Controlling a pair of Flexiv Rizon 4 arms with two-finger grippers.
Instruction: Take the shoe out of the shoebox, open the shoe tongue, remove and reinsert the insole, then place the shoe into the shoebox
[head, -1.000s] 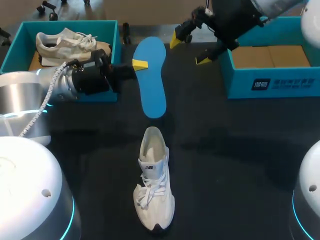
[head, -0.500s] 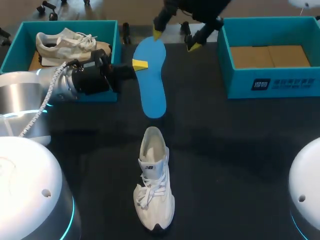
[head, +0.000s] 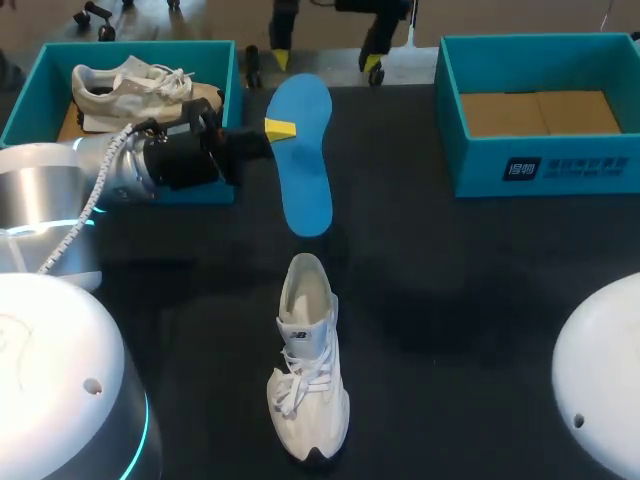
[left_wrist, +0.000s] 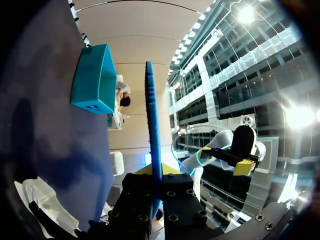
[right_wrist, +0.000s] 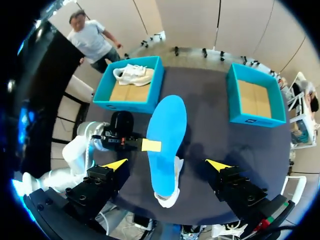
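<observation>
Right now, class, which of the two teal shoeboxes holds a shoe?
The shoebox beside the left arm: a white shoe lies inside it. The other shoebox shows only its bare cardboard floor.

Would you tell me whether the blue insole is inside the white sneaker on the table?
No, the blue foam insole is outside the white lace-up sneaker, held by the left gripper.

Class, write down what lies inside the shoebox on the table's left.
A white shoe lies on the brown floor of the shoebox. My left arm covers its near right corner in the head view; beneath the shoe is hidden.
</observation>
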